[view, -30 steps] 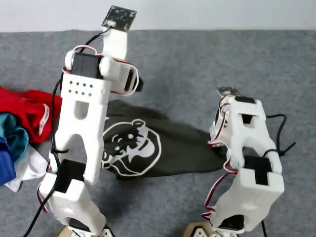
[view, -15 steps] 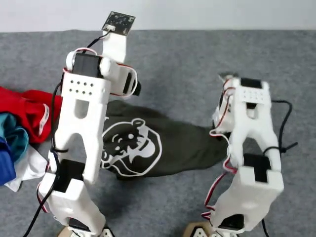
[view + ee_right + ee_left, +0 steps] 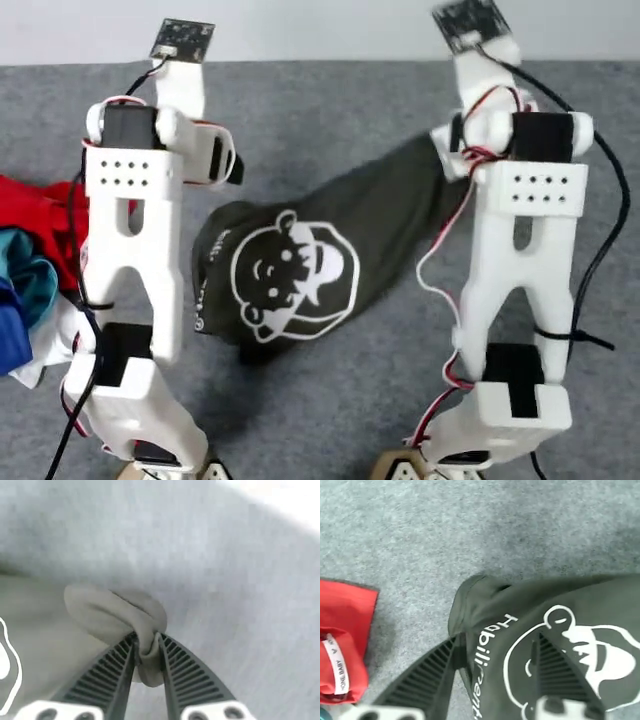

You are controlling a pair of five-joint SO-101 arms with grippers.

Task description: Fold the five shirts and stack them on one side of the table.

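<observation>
Two hands, one dark printed shirt [image 3: 385, 225] — stretched mid-frame over the grey bench [image 3: 330, 110].
Right hand [image 3: 147, 644] pinches a fold at the shirt's upper-right end; left hand [image 3: 497, 645] stands wide, astride the shirt's left edge — red shirt [image 3: 45, 225] bunched at far left.

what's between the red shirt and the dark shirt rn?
Mostly bare grey mat, per the left wrist view. One left tool finger sits in the gap at the dark shirt edge.
</observation>
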